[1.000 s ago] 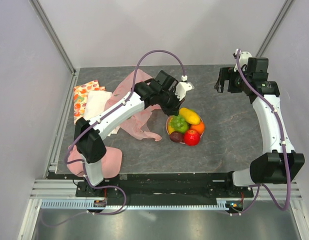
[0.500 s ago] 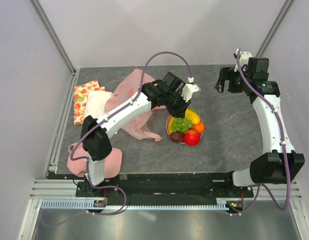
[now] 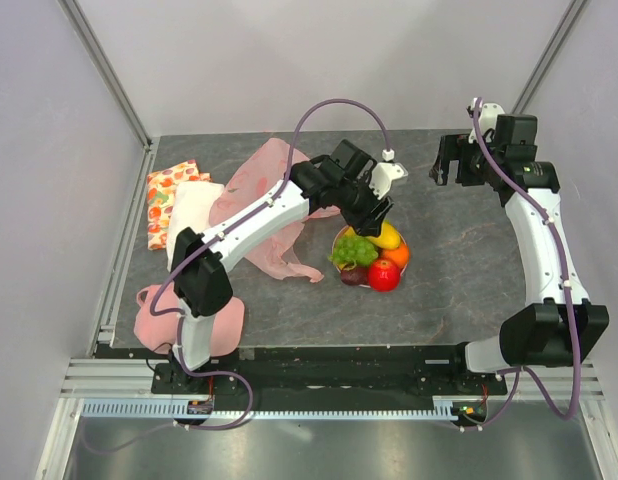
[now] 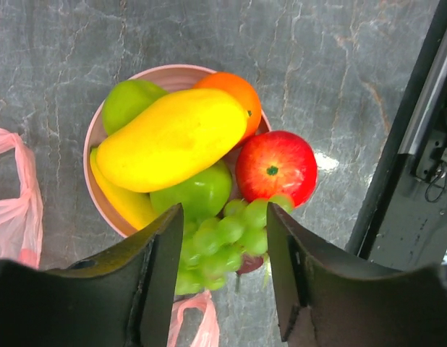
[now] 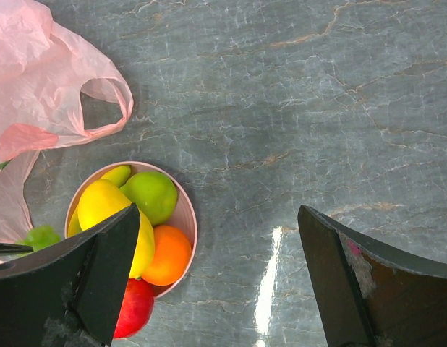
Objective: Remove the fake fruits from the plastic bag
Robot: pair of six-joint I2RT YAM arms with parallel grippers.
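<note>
The fake fruits lie heaped on a pink plate [image 3: 336,262]: yellow mango [image 4: 173,137], orange [image 4: 234,90], red apple [image 4: 275,165], green apple [image 4: 198,194], banana [image 4: 126,202] and a dark plum [image 3: 352,273]. A bunch of green grapes [image 4: 223,238] is at the plate's left edge, blurred. My left gripper [image 4: 223,213] hovers just above them, open, and its fingers touch nothing. The crumpled pink plastic bag [image 3: 259,180] lies left of the plate, under the left arm. My right gripper [image 5: 218,213] hangs wide open over bare table at the far right [image 3: 441,170].
A fruit-printed cloth [image 3: 169,195] and a white cloth [image 3: 194,205] lie at the far left. An opaque pink cloth [image 3: 214,320] sits by the left arm's base. One handle loop of the bag [image 5: 100,108] lies just behind the plate. Metal frame rails border the table.
My left gripper went from shut to open above the plate and let the green grapes go; they are now at the left edge. The right arm has not moved.
</note>
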